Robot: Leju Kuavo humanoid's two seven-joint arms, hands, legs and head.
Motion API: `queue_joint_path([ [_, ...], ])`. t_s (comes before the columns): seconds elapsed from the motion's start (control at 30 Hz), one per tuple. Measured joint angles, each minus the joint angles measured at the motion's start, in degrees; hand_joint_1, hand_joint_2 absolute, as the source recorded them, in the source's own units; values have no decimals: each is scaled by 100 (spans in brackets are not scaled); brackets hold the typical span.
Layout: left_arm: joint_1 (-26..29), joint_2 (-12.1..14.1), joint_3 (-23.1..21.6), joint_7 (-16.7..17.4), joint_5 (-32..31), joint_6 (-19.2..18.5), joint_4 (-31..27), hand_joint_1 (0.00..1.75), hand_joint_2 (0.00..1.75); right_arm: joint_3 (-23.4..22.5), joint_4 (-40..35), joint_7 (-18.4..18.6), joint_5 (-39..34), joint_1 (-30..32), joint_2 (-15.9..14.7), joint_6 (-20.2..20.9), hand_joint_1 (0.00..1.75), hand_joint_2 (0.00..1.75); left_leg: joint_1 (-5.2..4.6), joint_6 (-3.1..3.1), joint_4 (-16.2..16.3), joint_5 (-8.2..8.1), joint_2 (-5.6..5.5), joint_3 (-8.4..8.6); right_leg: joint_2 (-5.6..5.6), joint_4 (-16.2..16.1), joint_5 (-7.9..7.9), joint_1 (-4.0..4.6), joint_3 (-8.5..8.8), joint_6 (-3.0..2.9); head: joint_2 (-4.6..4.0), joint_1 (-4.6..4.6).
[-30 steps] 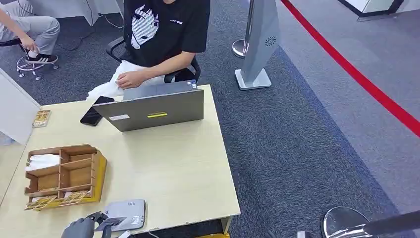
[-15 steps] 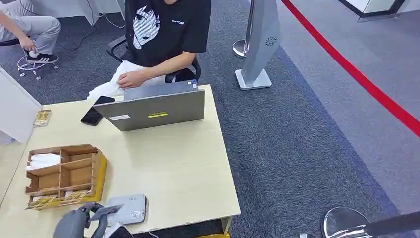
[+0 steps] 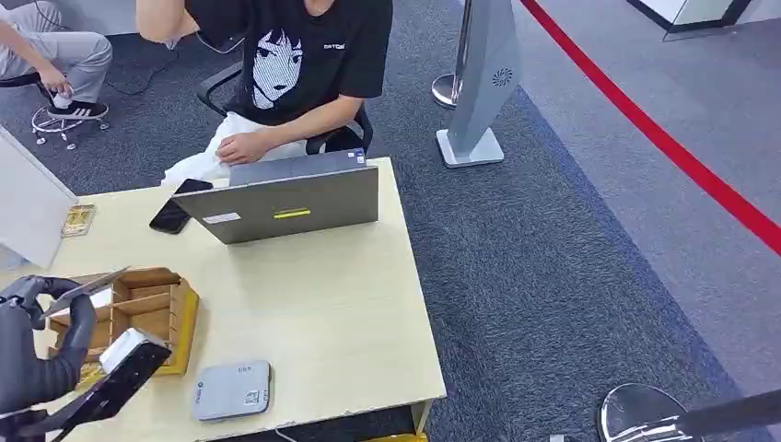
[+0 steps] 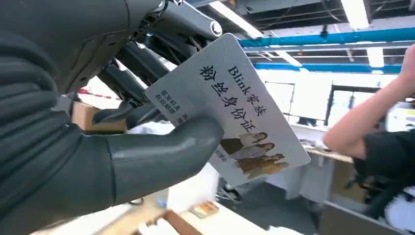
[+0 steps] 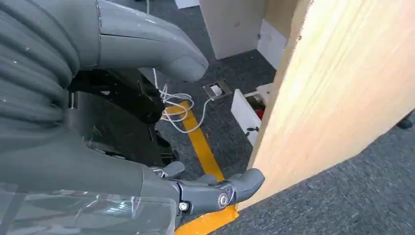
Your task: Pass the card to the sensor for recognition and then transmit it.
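Now the left hand point(image 4: 112, 147) pinches the card point(image 4: 230, 107), a pale grey one with dark writing and a small photo.

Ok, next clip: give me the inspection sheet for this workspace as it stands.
Surface: light wood table, mostly bare on its right side.
Job's things: card pinched in left robot hand, raised over the table's left edge; grey sensor flat near front edge, nothing on it.
Clutter: wooden organizer, laptop, phone.
Robot hands: left holds card; right robot hand hangs beside the table, holding nothing.
Cables: white cord on floor.
Surroundings: seated person behind laptop, red barrier belt.
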Motion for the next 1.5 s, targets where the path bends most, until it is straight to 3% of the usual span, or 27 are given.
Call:
queue_joint_path([
  [0.17,-495,172,531,299,367,-610,502,175,175,-37,114,87,190,-121,0,229,0,175,1,-5,0,8,13,-4,13,2,14,0,-8,-3,0,0],
  [0.87,-523,137,935,242,337,-638,859,175,175,-120,223,109,258,-185,0,295,0,175,0,-5,0,9,15,-23,13,2,15,0,-27,-1,0,0],
  [1.2,-505,118,937,138,476,-668,868,175,175,-122,234,66,264,-186,0,295,0,175,0,-5,0,9,17,-24,16,2,18,0,-30,-5,0,0],
  [1.3,-466,107,929,-37,726,-653,865,175,175,-122,249,4,264,-182,0,277,0,175,-1,-5,0,8,26,-28,31,2,19,0,-40,-5,0,0],
  [1.33,-469,107,929,-33,726,-653,865,0,175,-122,249,9,267,-182,0,262,0,175,0,-6,0,8,28,-29,35,2,18,0,-43,-5,0,-2],
  [1.5,-420,109,933,-59,820,-574,861,0,175,-122,256,4,229,-183,0,238,0,175,0,-5,-1,8,24,-36,29,2,18,0,-43,-6,0,0],
])
